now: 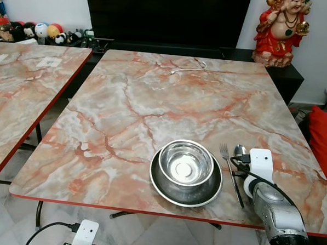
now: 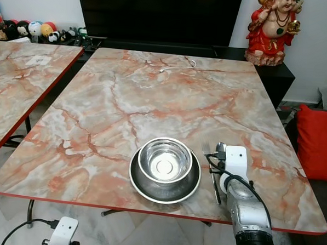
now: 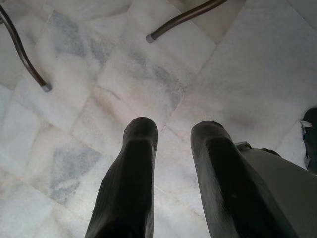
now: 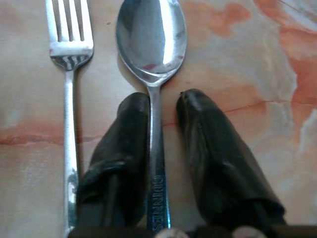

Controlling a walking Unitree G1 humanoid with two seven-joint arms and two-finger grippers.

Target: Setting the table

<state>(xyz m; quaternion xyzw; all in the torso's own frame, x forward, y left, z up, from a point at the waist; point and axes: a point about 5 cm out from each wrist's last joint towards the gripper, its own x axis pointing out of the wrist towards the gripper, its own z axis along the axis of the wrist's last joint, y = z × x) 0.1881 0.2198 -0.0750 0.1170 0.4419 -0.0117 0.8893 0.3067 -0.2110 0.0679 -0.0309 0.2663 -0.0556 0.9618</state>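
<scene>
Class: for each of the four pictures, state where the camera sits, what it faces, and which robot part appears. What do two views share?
Left eye, head: table, bowl on plate, right arm.
Right eye, head: same scene.
Left wrist: floor, left gripper open.
Right wrist: right gripper fingers astride the spoon, fork beside.
Shared: fork and spoon, eye and right wrist.

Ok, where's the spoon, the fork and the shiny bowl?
spoon (image 4: pixel 151 39), right wrist view, on its scoop.
fork (image 4: pixel 71 47), right wrist view, below its prongs.
shiny bowl (image 1: pixel 184 168), left eye view, on its inside bottom.
</scene>
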